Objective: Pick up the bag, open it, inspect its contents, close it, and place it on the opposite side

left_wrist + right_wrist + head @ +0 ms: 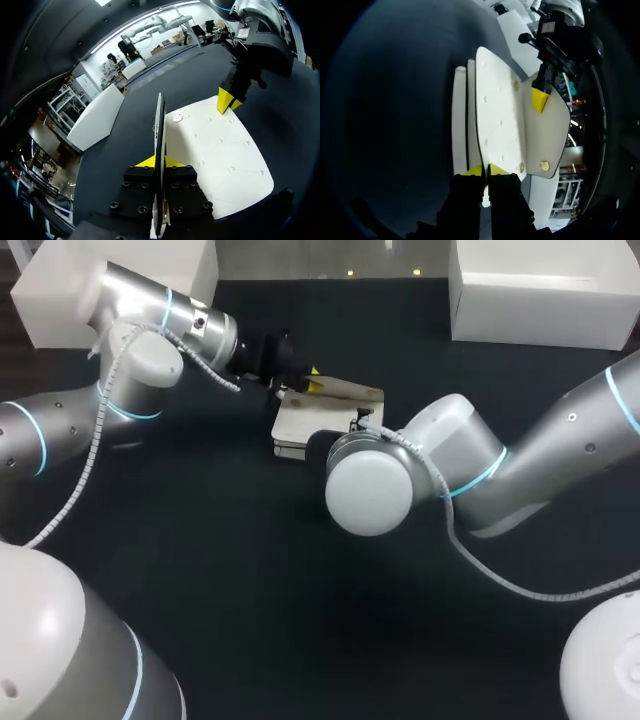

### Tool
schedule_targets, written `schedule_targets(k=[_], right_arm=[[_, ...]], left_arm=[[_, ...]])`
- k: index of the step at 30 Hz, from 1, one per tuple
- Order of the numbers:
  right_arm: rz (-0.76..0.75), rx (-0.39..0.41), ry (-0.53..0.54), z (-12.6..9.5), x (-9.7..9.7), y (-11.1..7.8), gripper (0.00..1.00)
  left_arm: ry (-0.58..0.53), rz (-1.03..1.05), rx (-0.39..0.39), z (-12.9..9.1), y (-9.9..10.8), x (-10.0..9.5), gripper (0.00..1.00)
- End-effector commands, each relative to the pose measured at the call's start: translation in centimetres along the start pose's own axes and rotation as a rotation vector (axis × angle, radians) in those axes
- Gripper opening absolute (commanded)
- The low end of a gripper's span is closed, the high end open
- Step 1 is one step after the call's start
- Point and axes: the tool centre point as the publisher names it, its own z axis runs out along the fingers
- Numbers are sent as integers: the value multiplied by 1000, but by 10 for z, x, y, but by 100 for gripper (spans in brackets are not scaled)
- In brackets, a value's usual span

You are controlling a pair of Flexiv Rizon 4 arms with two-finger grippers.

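Two sets of yellow-tipped fingers hold one cream, flat, stud-fastened bag (312, 422) — its flap (160, 125) stands raised.
The bag lies on the dark surface (250, 570), just toward twelve o'clock from centre. The left fingers (174, 162) pinch the flap at its eleven o'clock edge, and the right fingers (498, 170) clamp the body panel's edge at four o'clock.
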Motion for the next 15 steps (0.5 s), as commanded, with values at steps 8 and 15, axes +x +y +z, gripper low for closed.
schedule_targets(k=[8, 15], right_arm=[[2, -4, -2, 2, 1, -1, 0], [2, -4, -2, 2, 1, -1, 0]], left_arm=[[-86, 99, 1, 7, 1, 33, 0], [-92, 81, -6, 4, -2, 30, 0]])
